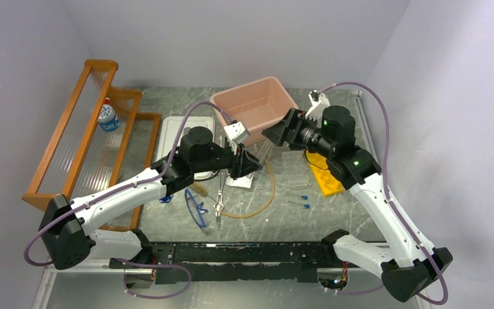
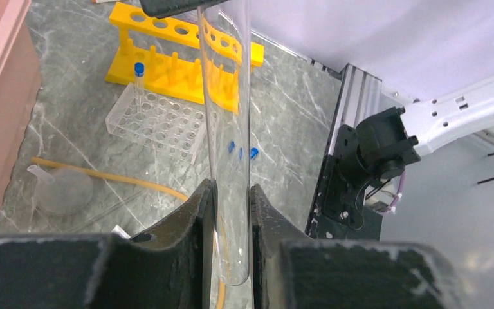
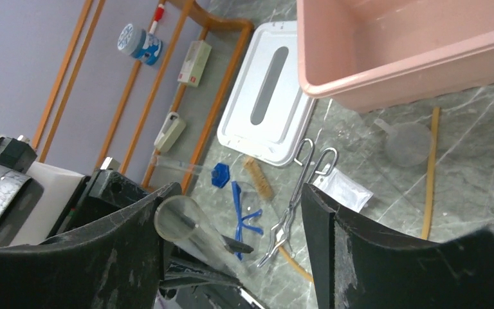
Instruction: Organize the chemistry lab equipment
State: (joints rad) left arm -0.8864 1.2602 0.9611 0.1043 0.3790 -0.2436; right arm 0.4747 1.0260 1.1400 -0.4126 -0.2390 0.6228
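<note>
- An orange shelf runs along the left edge of the counter, with a small bottle resting on it.
- A white tray sits just right of the shelf, toward the far edge. The left arm crosses over its near end.
- Blue-framed safety glasses lie near the front edge, just left of the metal forceps.
- The left gripper is clamped on the lower end of a glass test tube above the counter's middle, over a white packet.
- A tan rubber hose curves from the packet toward the front edge, and a clear funnel rests beside it.
- A pink tub stands at the far edge.
- The right gripper is spread wide. The test tube's open mouth sits between its fingers, close to one of them; I cannot tell whether it touches.
- Loose blue-capped small tubes lie right of the hose, apart from it.
- A clear rack holds one capped tube upright, next to a yellow rack toward the right edge, partly under the right arm.
</note>
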